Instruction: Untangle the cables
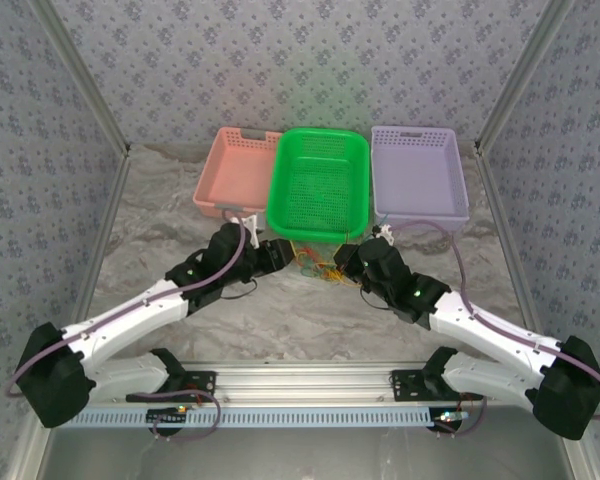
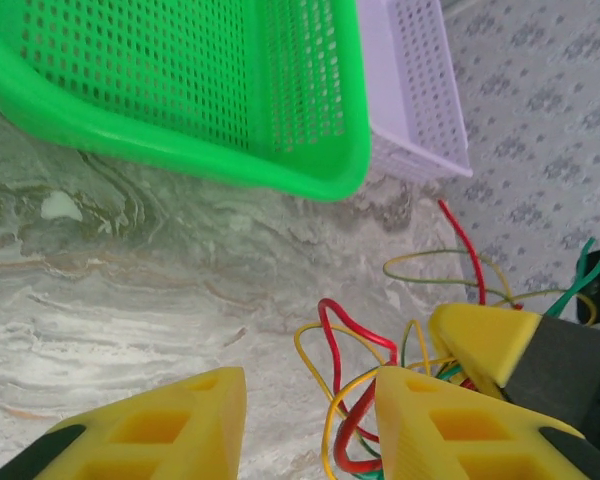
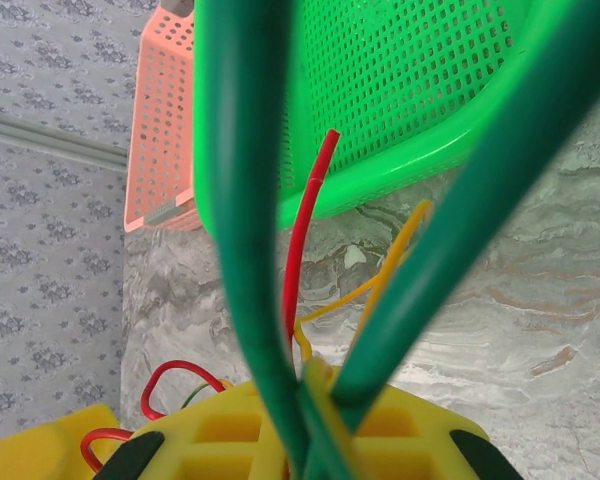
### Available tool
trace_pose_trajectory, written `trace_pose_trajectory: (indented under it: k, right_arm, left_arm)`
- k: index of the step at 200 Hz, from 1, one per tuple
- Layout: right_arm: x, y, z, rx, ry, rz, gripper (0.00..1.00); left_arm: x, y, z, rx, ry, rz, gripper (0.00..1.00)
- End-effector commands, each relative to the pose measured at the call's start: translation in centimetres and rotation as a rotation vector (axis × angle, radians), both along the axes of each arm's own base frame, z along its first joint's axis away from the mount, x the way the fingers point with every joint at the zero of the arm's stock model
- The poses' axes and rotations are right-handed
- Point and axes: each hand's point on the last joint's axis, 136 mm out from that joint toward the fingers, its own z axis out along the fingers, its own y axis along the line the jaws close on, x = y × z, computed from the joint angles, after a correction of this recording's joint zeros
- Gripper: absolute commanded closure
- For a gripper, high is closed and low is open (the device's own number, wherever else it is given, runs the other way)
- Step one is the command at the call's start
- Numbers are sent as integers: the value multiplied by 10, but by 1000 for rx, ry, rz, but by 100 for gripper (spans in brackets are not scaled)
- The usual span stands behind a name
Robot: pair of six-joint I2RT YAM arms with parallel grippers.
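1. Nearest the right wrist camera, two dark green cables (image 3: 240, 200) rise in a V, so close to the lens that they look thick and blurred. They hide part of what lies behind them. They come up from the right gripper (image 3: 310, 420), whose blocky yellow fingers are pressed together on them.
2. The table (image 1: 280, 310) is pale and marbled, with swirling grey and tan veins.
3. Three perforated plastic baskets stand side by side at its far edge. They are a pink basket (image 1: 235, 170) on the left, a green basket (image 1: 318, 226) in the middle and a purple basket (image 1: 420, 215) on the right. The green one reaches nearer the arms and overlaps its neighbours' edges.
4. The left arm (image 1: 140, 315) and right arm (image 1: 480, 325), white with black joints, angle inward and nearly meet just in front of the green basket.
5. The left gripper (image 2: 310, 435) has wedge-shaped yellow fingers with square hollows, spread apart with loops of cable showing between them. Their lower parts are cut off by the frame.
6. The cables hang in one small tangle above the table, between the two grippers and just in front of the green basket. They are thin, glossy loops of red, yellow and green, some resting against one left finger. From above, the strands are too fine to tell apart.
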Motion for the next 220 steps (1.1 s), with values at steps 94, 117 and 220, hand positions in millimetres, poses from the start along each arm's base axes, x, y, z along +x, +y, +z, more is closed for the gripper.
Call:
trace_pose_trajectory:
  k: [94,117,220]
  right_arm:
    - [0,1,9,16,-14,18,100]
    - [1,-1,9,23,-11,13,100]
    - [0,-13,-1,21,14,-14,100]
  left_arm:
    - [1,-21,12,-38,-37,-92,71]
    - [0,-19,12,-35,-37,-90,77]
    - [-1,-15,14,-41,-48,-74,100]
